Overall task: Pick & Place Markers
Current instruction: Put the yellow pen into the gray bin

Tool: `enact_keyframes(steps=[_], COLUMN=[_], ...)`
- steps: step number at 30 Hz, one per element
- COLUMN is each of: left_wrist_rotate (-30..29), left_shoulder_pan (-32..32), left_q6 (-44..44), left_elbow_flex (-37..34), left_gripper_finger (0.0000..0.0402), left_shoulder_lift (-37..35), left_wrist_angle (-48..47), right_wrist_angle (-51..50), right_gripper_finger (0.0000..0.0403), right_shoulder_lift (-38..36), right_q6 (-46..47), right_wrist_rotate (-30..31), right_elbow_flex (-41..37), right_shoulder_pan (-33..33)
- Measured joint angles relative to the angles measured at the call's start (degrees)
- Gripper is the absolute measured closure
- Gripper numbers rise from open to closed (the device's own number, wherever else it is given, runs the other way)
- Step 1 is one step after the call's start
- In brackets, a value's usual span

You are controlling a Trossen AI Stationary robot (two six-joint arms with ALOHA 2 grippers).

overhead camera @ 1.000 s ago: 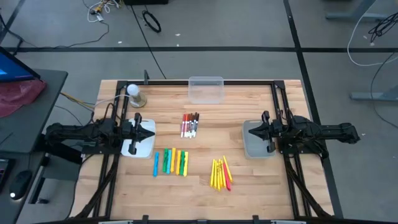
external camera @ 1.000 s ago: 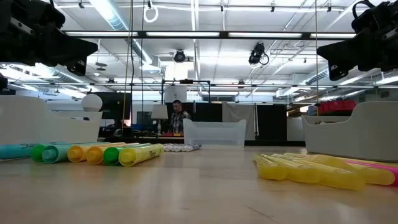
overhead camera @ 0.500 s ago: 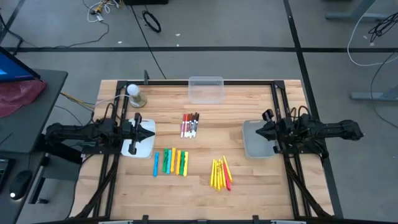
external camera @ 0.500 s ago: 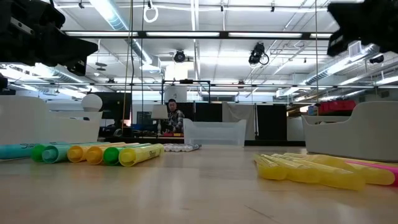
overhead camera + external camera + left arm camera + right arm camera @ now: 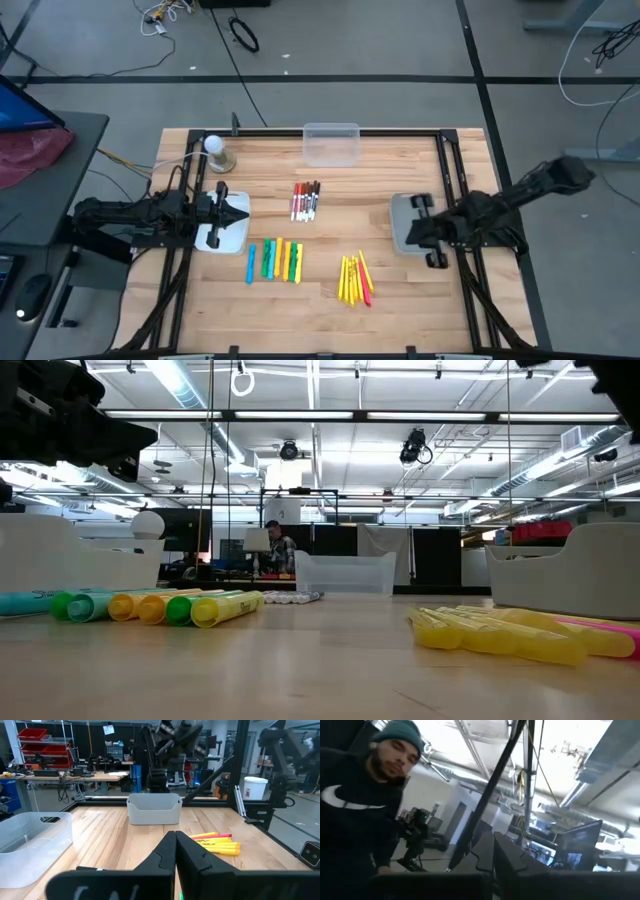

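Three groups of markers lie flat on the wooden table: thin white ones with red or black caps [image 5: 306, 201], chunky blue, green, yellow and orange ones [image 5: 273, 260], and slim yellow and red ones [image 5: 355, 279]. My left gripper [image 5: 243, 212] is shut and level above the left white bin [image 5: 222, 238]; its wrist view shows the fingers [image 5: 175, 840] closed with nothing between them. My right gripper [image 5: 412, 230] hovers shut above the right white bin [image 5: 400, 215], nose tipped upward; its fingers [image 5: 493, 840] point at the ceiling.
A clear plastic bin [image 5: 331, 143] stands at the table's far edge, and a white ball on a round base [image 5: 216, 150] at the far left. A black frame [image 5: 445, 160] borders the table. A person [image 5: 380, 795] appears in the right wrist view, beyond the table.
My right arm has unfolded from its rest pose. Its gripper has risen above the right bin, tipped nose-up and rolled, staying shut. In the low view it has climbed almost out of the top right corner. The markers have not moved.
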Motion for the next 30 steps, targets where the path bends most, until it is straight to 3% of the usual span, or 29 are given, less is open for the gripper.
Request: enact_keyframes(steps=[6,11,18,22,28,30], left_wrist_rotate=[0.0,0.0,0.0,0.0,0.0,0.0], left_shoulder_pan=[0.0,0.0,0.0,0.0,0.0,0.0], left_q6=[0.0,0.0,0.0,0.0,0.0,0.0], left_elbow_flex=[0.0,0.0,0.0,0.0,0.0,0.0], left_gripper_finger=[0.0394,0.0394,0.0394,0.0394,0.0394,0.0394], left_shoulder_lift=[0.0,0.0,0.0,0.0,0.0,0.0], left_wrist_angle=[0.0,0.0,0.0,0.0,0.0,0.0], right_wrist_angle=[-2.2,-1.9,-5.1,-22.1,-66.5,-77.7], right_gripper_finger=[0.0392,0.0392,0.0392,0.0392,0.0392,0.0392], right_shoulder_lift=[14.7,23.0,30.8,32.4,32.4,32.4], right_q6=[6.5,9.1,26.6,33.6,51.1,59.3], right_wrist_rotate=[7.0,8.5,8.5,9.5,31.5,34.9], right_elbow_flex=[14.8,25.5,38.0,45.1,56.8,59.7], right_shoulder_pan=[-0.1,-0.2,-0.2,-0.2,2.9,3.8])
